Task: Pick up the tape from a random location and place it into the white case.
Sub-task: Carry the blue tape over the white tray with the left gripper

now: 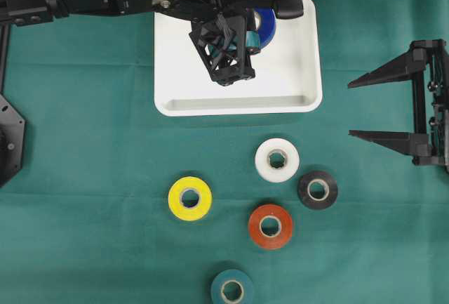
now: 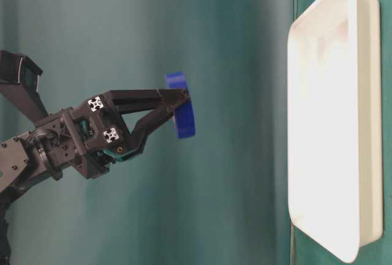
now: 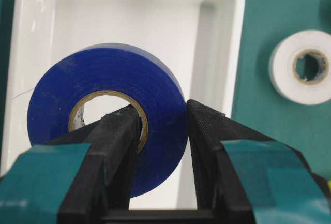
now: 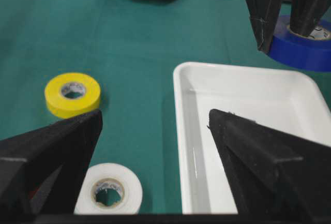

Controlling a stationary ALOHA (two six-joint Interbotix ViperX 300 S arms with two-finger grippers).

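Above the inside of the shallow white plastic case, a blue tape roll is pinched through its wall by the closed left gripper, so it could be bounced over the rim if released while held high.

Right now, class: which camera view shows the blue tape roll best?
The left wrist view: the blue tape roll fills the frame, pinched through its core by the left gripper above the white case. Overhead it is mostly hidden by the arm; table-level shows it edge-on; the right wrist view cuts it at the frame's edge.
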